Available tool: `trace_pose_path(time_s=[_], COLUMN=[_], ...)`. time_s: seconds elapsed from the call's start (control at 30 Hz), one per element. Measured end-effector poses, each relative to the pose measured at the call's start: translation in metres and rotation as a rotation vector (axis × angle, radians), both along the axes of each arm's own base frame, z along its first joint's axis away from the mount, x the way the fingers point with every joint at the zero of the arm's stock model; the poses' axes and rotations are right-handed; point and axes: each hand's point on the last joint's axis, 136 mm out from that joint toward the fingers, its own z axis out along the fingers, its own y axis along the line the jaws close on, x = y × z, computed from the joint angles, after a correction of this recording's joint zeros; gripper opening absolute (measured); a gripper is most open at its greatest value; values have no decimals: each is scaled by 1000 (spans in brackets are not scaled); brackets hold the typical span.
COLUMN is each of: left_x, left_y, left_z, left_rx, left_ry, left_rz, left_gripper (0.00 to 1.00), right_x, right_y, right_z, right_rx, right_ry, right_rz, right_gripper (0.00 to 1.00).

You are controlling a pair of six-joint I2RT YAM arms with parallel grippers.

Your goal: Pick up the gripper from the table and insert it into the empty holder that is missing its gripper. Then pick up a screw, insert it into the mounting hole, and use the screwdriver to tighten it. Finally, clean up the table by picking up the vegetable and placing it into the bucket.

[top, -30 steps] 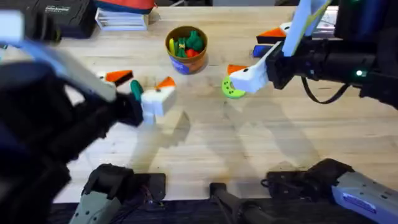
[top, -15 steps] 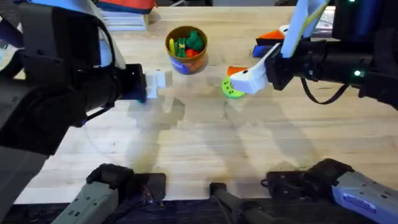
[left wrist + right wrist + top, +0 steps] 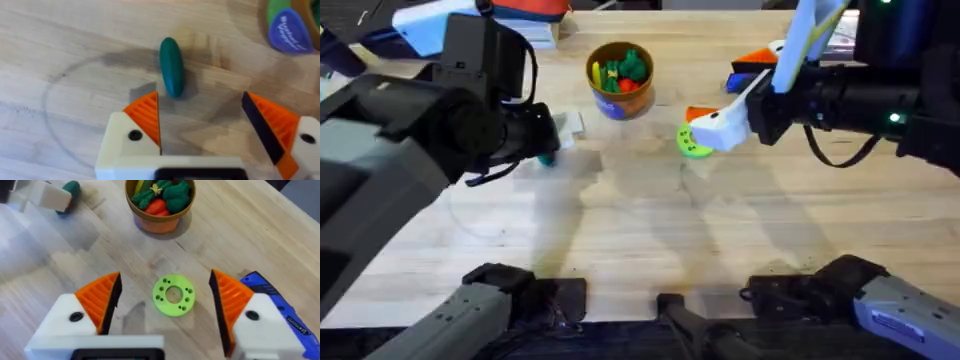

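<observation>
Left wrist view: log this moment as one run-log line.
phase: cleanup | left gripper: open, above vegetable | vegetable: lying on table | right gripper: open over green disc

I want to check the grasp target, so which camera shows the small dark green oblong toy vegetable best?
The left wrist view: the small dark green oblong toy vegetable lies whole on the light wooden table, just beyond the open left pincer. The right wrist view catches only its end; overhead, a sliver beside the arm.
</observation>
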Motion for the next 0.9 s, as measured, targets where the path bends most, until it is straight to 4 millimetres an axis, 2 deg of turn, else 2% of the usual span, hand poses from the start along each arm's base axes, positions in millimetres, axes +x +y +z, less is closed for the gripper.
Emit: trace_pose_path(time_s=[0.2,0.3,0.43,0.73,0.8,0.9], left_x=[6,15,30,43,45,46], left_y=[18,25,24,19,18,18], left_z=[-21,-31,-46,-78,-80,-80], left_rx=[-21,-39,-63,-81,-84,-85], left_ry=[57,62,59,113,108,106], left_rz=[170,249,290,305,307,308], left_gripper=[986,985,985,994,915,739], right_x=[0,0,0,0,0,0], right_y=[0,0,0,0,0,0], right_z=[0,0,0,0,0,0], right_rx=[0,0,0,0,0,0], right_ry=[0,0,0,-1,-1,-1], right_rz=[0,0,0,0,0,0], right_gripper=[992,994,994,994,994,994])
